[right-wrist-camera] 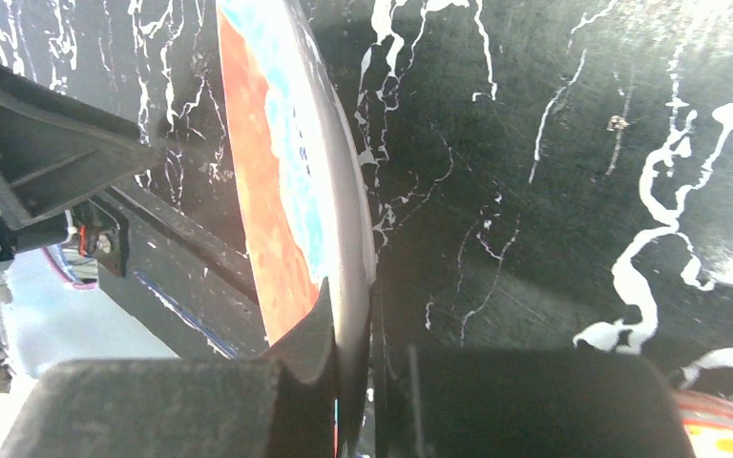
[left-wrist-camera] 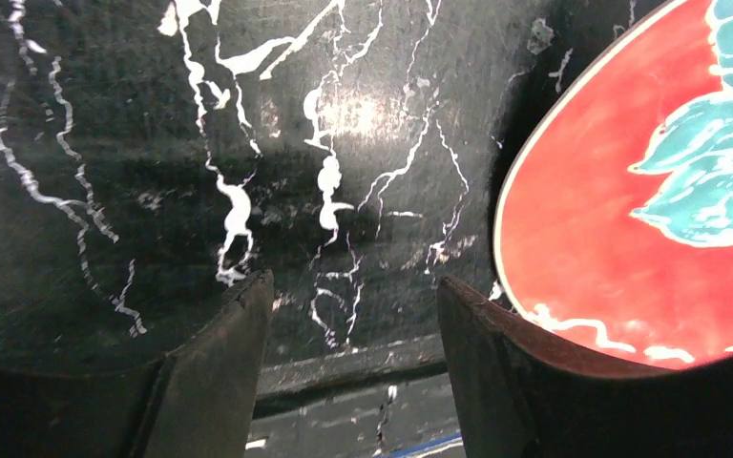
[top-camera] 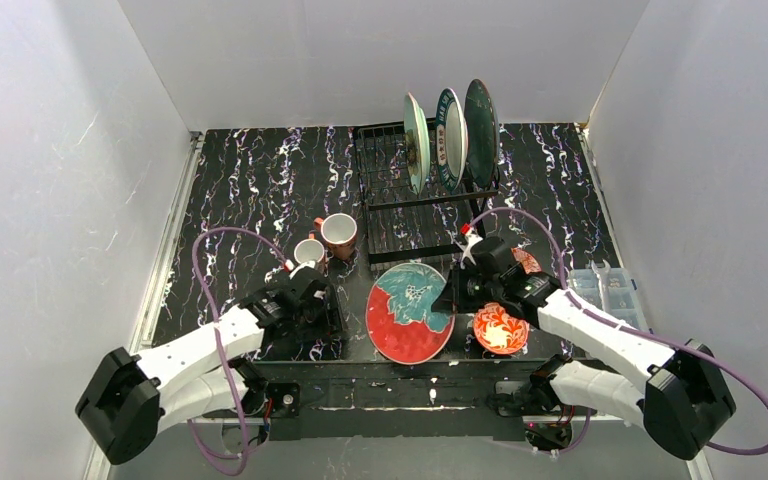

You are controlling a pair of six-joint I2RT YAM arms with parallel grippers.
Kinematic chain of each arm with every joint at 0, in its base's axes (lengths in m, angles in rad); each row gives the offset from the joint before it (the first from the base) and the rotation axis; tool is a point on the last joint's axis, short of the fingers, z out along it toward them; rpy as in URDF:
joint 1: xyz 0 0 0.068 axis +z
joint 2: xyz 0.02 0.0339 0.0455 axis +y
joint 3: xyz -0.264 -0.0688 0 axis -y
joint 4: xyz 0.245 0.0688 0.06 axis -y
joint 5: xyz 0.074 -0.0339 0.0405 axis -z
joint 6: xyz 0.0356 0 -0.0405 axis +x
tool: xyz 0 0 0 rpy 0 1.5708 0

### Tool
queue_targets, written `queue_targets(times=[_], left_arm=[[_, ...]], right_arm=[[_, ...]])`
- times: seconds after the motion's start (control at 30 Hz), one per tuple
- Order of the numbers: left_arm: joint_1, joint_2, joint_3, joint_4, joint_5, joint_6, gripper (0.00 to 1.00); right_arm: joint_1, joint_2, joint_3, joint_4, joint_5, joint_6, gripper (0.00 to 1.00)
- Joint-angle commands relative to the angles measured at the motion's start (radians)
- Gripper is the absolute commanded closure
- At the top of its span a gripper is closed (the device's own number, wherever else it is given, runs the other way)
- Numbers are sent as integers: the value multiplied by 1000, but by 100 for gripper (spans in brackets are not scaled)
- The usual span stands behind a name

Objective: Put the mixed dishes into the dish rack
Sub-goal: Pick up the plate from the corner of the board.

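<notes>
A red plate (top-camera: 410, 312) with a teal pattern stands tilted on its edge near the front of the table. My right gripper (top-camera: 452, 298) is shut on its right rim; in the right wrist view the rim (right-wrist-camera: 344, 239) sits pinched between the two fingers (right-wrist-camera: 353, 305). My left gripper (top-camera: 332, 318) is open just left of the plate, touching nothing; the plate (left-wrist-camera: 649, 210) fills the right of its wrist view, beside the right finger (left-wrist-camera: 496, 363). The dish rack (top-camera: 400, 210) holds three upright plates (top-camera: 449, 138). Two mugs (top-camera: 339, 233) stand left of the rack. A small red-patterned bowl (top-camera: 501, 328) lies under my right arm.
A second patterned bowl (top-camera: 527, 260) is partly hidden behind my right wrist. A clear plastic compartment box (top-camera: 610, 290) sits at the right edge. White walls close in the table on three sides. The near table edge (left-wrist-camera: 344, 367) lies just below my left fingers.
</notes>
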Motion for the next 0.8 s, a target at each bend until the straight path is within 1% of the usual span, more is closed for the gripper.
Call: queue_targets(times=[0.0,0.23,0.53,0.6,0.67,0.77], left_arm=[[-2,-74,93,-195,-38,89,35],[-3,-160,212,-310,-45,167,21],[-3,-255,403,-467,-113,292,5],[-3,-278,434,-495,-138,314,2],[-2,-298,464,-516,-159,332,2],[-3,-320,498,-546,-184,357,2]], right_arm=[[5,-59,148,-38,-9,-46,99],[23,-68,299,-203,33,-114,99],[61,-34,435,-295,86,-159,99],[90,-21,473,-314,113,-167,99],[138,0,511,-330,151,-172,99],[233,42,580,-363,252,-181,99]])
